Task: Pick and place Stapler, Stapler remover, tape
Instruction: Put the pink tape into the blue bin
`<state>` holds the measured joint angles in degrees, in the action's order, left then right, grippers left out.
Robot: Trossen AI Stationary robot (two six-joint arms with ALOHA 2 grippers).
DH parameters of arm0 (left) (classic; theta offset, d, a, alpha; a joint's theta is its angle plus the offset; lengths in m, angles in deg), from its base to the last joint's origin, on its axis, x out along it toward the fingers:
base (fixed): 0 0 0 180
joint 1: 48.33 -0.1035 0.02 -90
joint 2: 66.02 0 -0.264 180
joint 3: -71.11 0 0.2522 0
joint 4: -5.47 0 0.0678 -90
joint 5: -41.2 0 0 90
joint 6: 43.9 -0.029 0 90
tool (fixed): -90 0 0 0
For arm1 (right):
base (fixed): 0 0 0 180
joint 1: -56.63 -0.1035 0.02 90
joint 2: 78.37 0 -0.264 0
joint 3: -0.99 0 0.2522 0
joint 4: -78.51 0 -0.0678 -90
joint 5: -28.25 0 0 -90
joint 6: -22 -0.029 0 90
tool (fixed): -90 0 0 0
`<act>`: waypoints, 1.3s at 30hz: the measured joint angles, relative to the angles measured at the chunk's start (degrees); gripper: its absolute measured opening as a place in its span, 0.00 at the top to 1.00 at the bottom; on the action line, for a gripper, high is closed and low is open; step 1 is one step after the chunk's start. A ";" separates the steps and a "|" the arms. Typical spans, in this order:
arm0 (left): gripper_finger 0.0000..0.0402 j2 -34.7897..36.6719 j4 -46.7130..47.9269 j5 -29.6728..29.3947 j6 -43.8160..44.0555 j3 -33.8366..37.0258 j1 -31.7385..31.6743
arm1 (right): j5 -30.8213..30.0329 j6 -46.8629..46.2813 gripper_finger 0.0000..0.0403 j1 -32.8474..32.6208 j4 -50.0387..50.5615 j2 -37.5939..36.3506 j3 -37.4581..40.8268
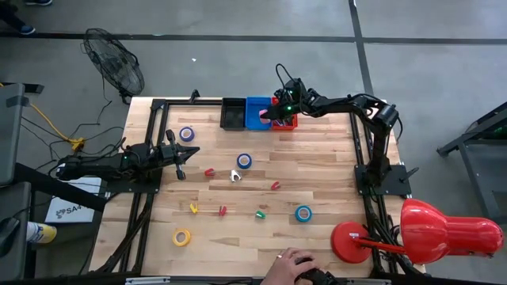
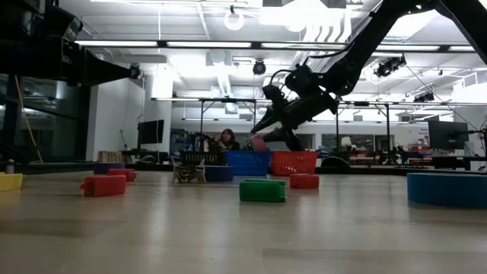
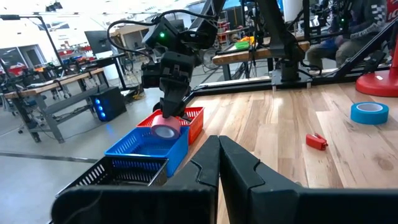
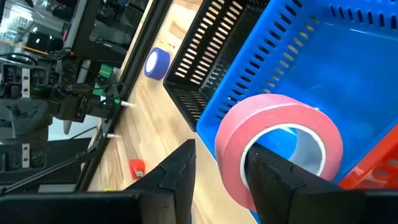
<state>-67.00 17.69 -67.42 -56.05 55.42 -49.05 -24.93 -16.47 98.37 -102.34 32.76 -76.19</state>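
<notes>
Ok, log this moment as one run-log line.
right pincer: over blue basket, pink tape roll between fingers, grip unclear | left pincer: shut, waiting at table's left

A light wooden table (image 1: 317,245) is seen from above, with three baskets set in a row at its far edge: black (image 1: 233,113), blue (image 1: 257,112) and red (image 1: 287,120). Blue tape rolls are laid at (image 1: 187,134), (image 1: 244,161) and (image 1: 303,213), and a yellow tape roll (image 1: 182,237) near the front. Small red (image 1: 209,171), yellow (image 1: 194,208) and green (image 1: 260,214) pieces are scattered mid-table. A red lamp base (image 1: 348,241) is stood at the front right corner.
</notes>
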 joint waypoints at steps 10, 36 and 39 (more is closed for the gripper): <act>0.99 0.00 0.00 -0.01 -0.01 0.00 -0.01 | 0.05 0.21 0.69 -0.04 1.84 -0.02 -0.02; 0.99 0.00 0.00 0.01 -0.01 0.00 -0.01 | 1.16 2.88 0.46 -0.04 2.34 -0.02 -2.55; 0.99 0.00 0.00 -0.01 -0.01 0.00 0.01 | 1.11 4.27 0.46 -0.12 3.90 -0.02 -3.62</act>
<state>-67.00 17.69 -67.43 -56.07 55.42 -49.04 -23.81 -12.20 98.25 -98.44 32.74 -79.81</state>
